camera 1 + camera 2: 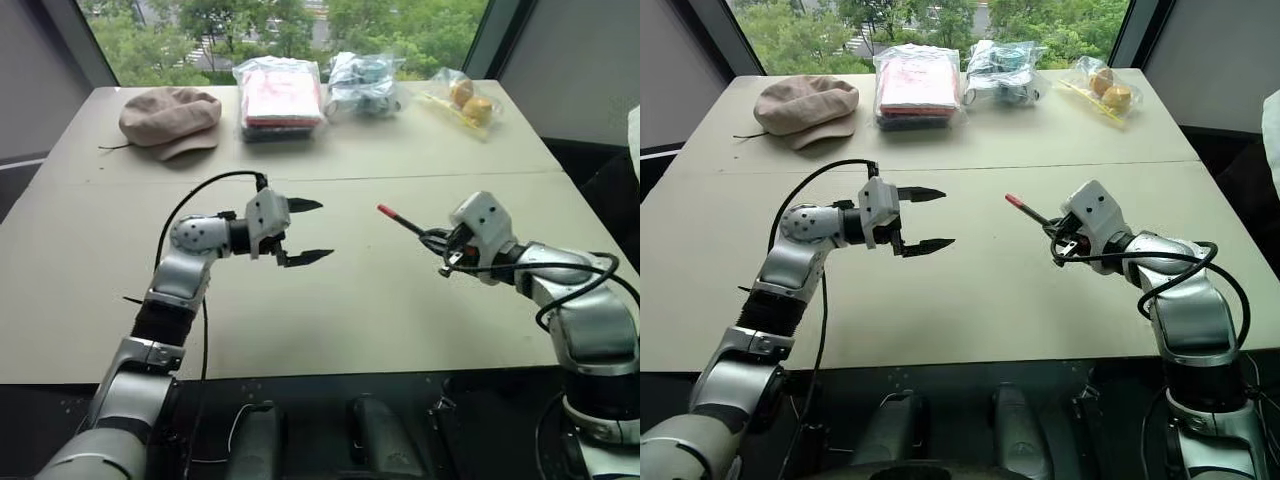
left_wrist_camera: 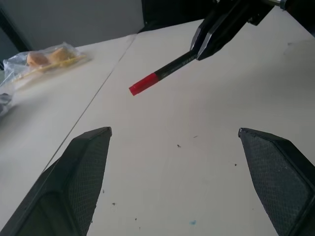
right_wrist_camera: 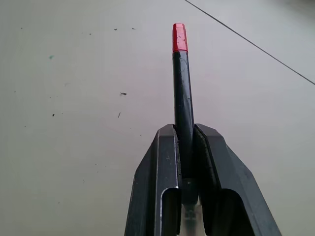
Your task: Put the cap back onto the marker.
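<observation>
1. Beige table (image 1: 330, 300) under a window with green trees behind; thin seam line running across the tabletop.
2. Along the far edge, from the robot's left: tan cap-style hat (image 1: 168, 118), clear bag with pink and dark contents (image 1: 280, 98), crumpled clear bag with dark items (image 1: 362, 82), clear bag with two round orange-brown pieces (image 1: 466, 100).
3. Left gripper (image 1: 308, 231) held above the table, pointing toward the robot's right, black fingers spread wide apart and holding nothing.
4. Seen from the left wrist: both textured finger pads (image 2: 83, 172) far apart, bare table between them, marker ahead beyond the tips.
5. Right gripper (image 1: 440, 243) above the table on the robot's right, fingers pressed together and clamped on the black barrel of the marker (image 1: 402, 222).
6. Marker in the air, clear of the table, sticking out of the right fingers toward the left gripper, well apart from it.
7. Red cap (image 3: 179, 37) seated on the marker's free end, in line with the barrel; seen from the right wrist, barrel (image 3: 183, 98) squeezed between the two fingers.
</observation>
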